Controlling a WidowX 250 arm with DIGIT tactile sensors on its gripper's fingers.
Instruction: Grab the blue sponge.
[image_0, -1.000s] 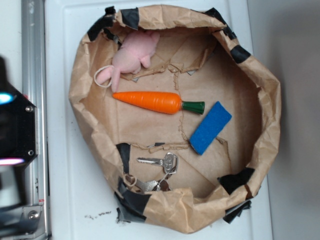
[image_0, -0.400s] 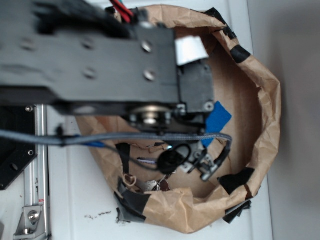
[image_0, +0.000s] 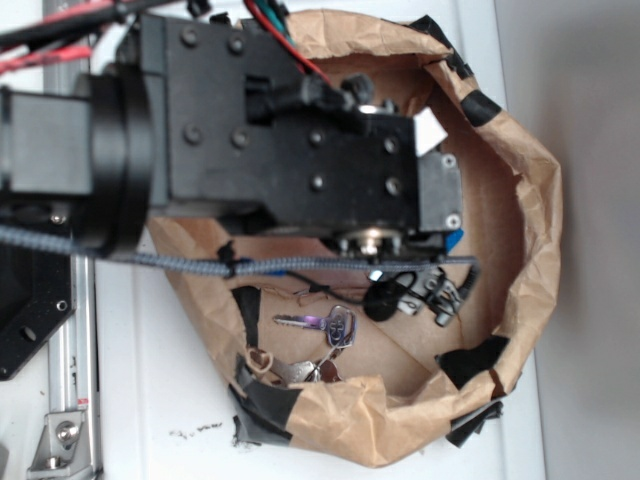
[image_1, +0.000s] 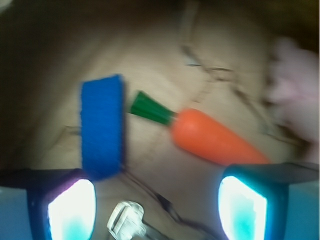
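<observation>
In the wrist view the blue sponge (image_1: 102, 127) lies flat on the brown paper, just beyond my left finger. The orange carrot (image_1: 212, 139) with its green top lies to its right. My gripper (image_1: 157, 210) is open, with glowing pads (image_1: 72, 210) far apart and nothing held; a silver key (image_1: 127, 220) lies between them below. In the exterior view the black arm (image_0: 290, 140) covers most of the paper bowl. Only a sliver of the blue sponge (image_0: 456, 240) shows at the arm's right edge.
A crumpled brown paper bowl (image_0: 535, 200) with black tape patches rings the objects on a white surface. Keys (image_0: 320, 325) lie near its front wall. A pink plush toy (image_1: 295, 85) shows blurred at the wrist view's right. A metal rail (image_0: 65, 400) runs along the left.
The arm swung in from the left over the bowl and pushed further right and down, now hiding the carrot, the plush toy and nearly all of the sponge.
</observation>
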